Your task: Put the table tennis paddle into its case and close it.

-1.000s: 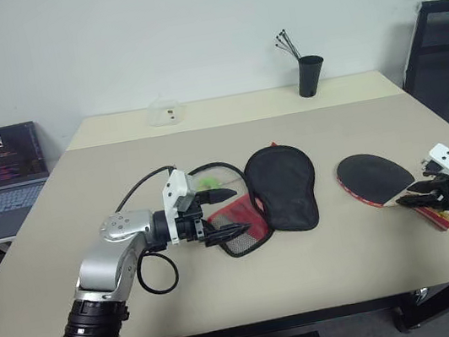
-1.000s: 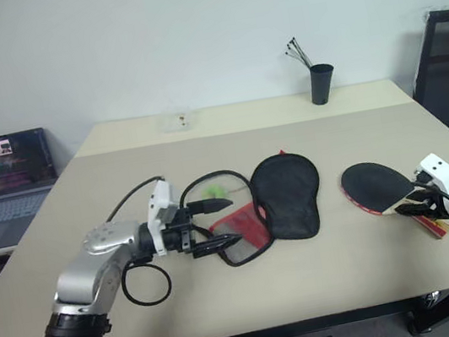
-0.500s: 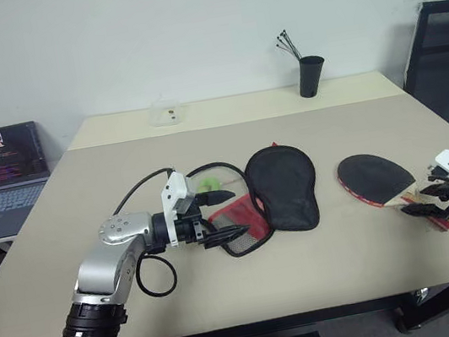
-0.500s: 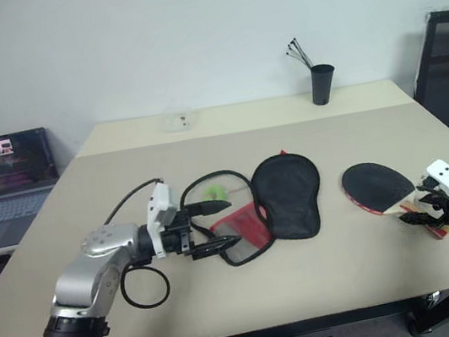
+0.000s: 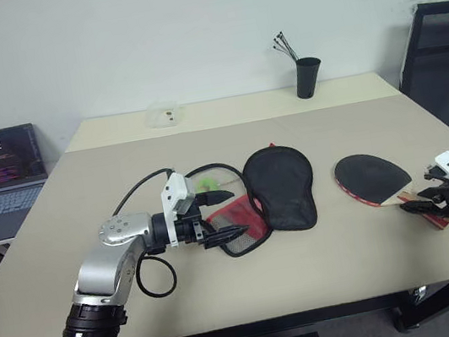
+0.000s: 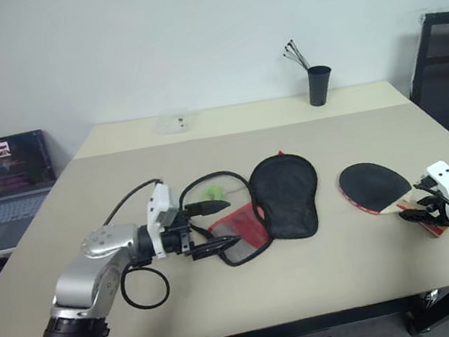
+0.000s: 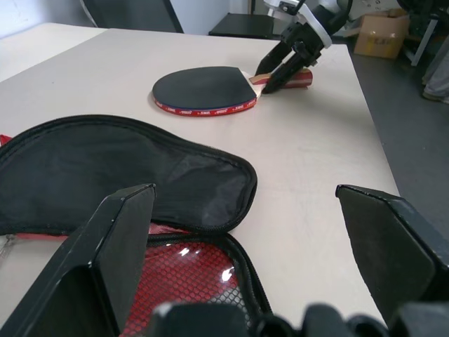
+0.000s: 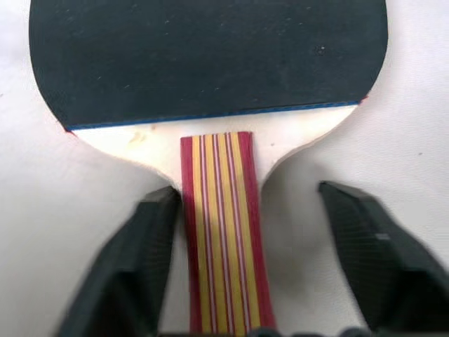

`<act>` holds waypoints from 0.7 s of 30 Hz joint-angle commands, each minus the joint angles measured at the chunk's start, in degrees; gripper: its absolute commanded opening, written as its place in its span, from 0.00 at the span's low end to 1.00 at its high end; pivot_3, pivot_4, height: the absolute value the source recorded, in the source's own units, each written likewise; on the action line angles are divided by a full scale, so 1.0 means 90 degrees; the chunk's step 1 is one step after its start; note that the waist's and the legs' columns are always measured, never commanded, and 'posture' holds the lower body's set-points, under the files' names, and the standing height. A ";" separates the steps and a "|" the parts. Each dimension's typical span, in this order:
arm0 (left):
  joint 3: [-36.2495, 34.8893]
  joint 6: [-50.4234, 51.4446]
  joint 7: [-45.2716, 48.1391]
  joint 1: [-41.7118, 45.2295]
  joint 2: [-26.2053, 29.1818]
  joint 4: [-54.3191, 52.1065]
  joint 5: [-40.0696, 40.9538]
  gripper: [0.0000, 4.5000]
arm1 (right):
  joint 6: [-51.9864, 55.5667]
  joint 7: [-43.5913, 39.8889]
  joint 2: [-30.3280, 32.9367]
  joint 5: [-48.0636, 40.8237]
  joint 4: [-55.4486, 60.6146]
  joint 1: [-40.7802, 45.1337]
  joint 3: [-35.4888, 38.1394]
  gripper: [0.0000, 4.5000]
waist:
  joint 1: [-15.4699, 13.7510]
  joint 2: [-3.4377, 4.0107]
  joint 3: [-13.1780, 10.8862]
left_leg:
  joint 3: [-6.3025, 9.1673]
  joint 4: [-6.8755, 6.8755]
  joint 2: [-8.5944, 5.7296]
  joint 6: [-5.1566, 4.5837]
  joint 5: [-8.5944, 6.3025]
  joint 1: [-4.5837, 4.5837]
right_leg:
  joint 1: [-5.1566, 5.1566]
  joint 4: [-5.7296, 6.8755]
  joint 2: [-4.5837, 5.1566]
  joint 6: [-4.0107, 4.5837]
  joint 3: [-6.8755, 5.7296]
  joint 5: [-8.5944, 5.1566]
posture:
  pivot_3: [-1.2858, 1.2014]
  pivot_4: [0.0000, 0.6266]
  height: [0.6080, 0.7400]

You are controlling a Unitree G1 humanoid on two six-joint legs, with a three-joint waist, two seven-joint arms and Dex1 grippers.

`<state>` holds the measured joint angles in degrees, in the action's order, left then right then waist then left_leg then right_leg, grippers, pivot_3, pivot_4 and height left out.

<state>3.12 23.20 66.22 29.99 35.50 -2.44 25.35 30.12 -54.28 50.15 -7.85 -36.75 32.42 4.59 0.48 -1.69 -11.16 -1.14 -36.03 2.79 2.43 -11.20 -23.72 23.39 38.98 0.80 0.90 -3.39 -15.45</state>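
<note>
Table (image 5: 229,304) is carrying everything, with a laptop (image 5: 0,178) sitting off its left side, a black chair (image 5: 446,56) at the far right, a black pen cup (image 5: 307,77) and a small clear box (image 5: 166,113) along the far edge.

The case (image 5: 279,187) is lying open at mid-table — black flap folded back toward the right, red mesh half (image 5: 238,224) toward the left, green tag (image 5: 209,196) just beyond it. Left gripper (image 5: 225,214) is hovering level over the red half, jaws spread wide, holding nothing; no change there across the last second.

The table tennis paddle (image 5: 373,177) is lying flat well to the right of the case, black face up, handle (image 8: 223,232) pointing toward the near right edge.

Right gripper (image 6: 419,212) is the thing changing — a second ago it was sitting over the handle, and now it is lower, straddling it and narrowing. In the wrist view one finger (image 8: 140,267) is touching the handle's side while the other is standing apart, so no grip yet.

Judgement: the pick-up is just beginning; insertion and closing are both still ahead.
</note>
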 commanded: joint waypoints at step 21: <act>-0.0274 -0.0054 -0.0307 -0.0590 0.0170 -0.0622 0.0079 1.00 | 0.4366 0.3514 -0.3019 -0.1118 0.5806 0.0474 0.0736 0.24 | 0.0130 -0.0002 -0.0003 | -0.0076 0.0021 0.0019 -0.0001 -0.0001 0.0028 | 0.0022 -0.0001 0.0004 -0.0026 0.0098 0.0024 | 0.52 0.24 1.00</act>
<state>1.98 23.19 63.89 24.40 36.71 -6.02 25.10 67.16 -26.40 24.47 -17.09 10.92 35.69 11.01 1.65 -1.71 -11.18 -1.83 -35.85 2.98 2.43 -11.22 -23.48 23.60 38.97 0.84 0.66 -2.50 -15.24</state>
